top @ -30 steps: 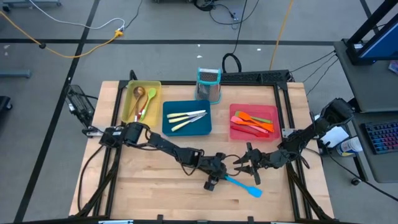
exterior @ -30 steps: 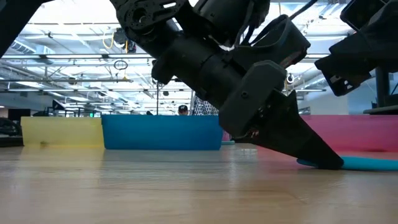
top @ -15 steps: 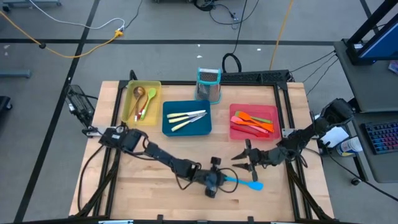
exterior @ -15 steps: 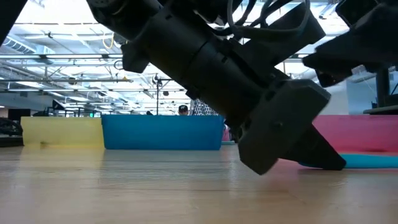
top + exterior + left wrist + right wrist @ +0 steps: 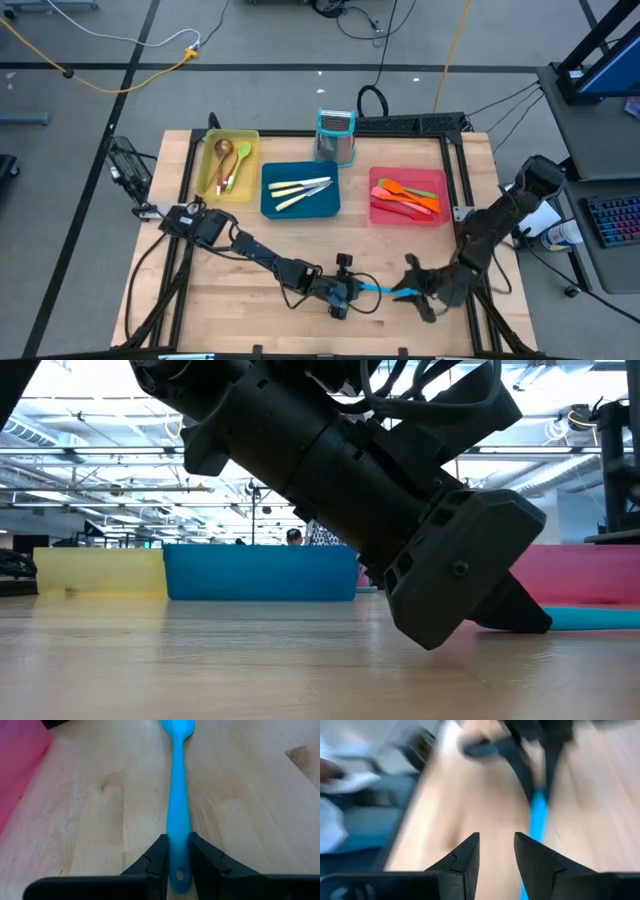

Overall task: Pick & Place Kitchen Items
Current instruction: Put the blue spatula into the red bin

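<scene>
A blue spatula [image 5: 390, 292] lies on the wooden table near its front edge, right of the middle. My left gripper [image 5: 358, 290] is shut on its handle end, and its blade [image 5: 177, 727] points toward the table's right. My right gripper [image 5: 415, 290] stands open at the blade end, with nothing between its fingers [image 5: 470, 852]. Whether it touches the blade, I cannot tell. More utensils lie in the yellow tray [image 5: 228, 165], the blue tray [image 5: 300, 190] and the red tray [image 5: 407, 197] at the back. My left gripper pinches the spatula's handle end [image 5: 177, 845], the end with the hole, between its two fingers [image 5: 157, 855]. The fingers come slanting down from the table's left and lie along the handle. The spatula lies flat, with its blade on the table.
A metal grater with a teal top [image 5: 336, 135] stands at the back between the blue and red trays. The table's right frame rail [image 5: 470, 300] runs close behind my right gripper. Bare wood lies left of the spatula along the front edge.
My left arm has swung toward the table's near edge and its wrist has turned to point right along the spatula; the spatula's blade end has swung slightly toward the far edge. My right gripper has gone toward the near edge, down to the blade end, and stays open.
</scene>
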Action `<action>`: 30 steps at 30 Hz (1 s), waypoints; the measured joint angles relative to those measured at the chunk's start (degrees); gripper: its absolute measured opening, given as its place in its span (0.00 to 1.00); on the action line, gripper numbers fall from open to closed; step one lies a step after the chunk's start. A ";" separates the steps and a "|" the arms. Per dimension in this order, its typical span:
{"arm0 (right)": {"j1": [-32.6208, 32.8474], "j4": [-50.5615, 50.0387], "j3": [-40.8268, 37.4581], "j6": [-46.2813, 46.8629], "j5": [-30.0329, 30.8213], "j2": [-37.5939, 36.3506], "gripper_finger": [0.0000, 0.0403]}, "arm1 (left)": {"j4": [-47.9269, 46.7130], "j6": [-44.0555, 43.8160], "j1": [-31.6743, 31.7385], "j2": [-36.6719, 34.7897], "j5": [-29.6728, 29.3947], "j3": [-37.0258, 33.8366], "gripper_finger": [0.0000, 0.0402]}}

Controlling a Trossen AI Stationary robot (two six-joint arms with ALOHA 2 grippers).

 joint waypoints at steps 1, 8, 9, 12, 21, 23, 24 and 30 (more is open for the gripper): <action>1.31 -5.36 1.40 4.23 1.52 0.26 0.28 | 0.16 -0.23 0.01 0.01 -0.10 -0.03 0.16; 7.34 -22.33 2.25 31.46 2.79 3.24 0.28 | 0.38 -0.53 0.01 0.02 -0.43 -0.09 0.16; 7.72 -23.59 2.06 33.05 1.92 3.74 0.28 | 0.38 -0.56 0.01 0.02 -0.42 -0.09 0.16; 8.14 -24.94 1.99 34.92 0.39 4.06 0.29 | 0.41 -0.68 0.03 0.02 -0.45 -0.09 0.16; 8.16 -19.40 1.93 35.87 -4.64 4.16 0.29 | 0.42 -0.50 0.05 0.02 -0.83 -0.09 0.16; 8.16 -17.89 1.93 35.82 -5.07 4.16 0.28 | 0.61 -0.48 0.01 0.07 -2.03 -0.09 0.16; 8.16 -17.27 1.93 35.47 -5.00 4.16 0.28 | 0.72 -0.48 -0.01 0.09 -2.60 -0.09 0.16; 8.16 -16.62 1.63 33.22 -5.24 5.17 0.18 | 2.72 -0.47 0.01 0.14 -3.25 -0.22 0.16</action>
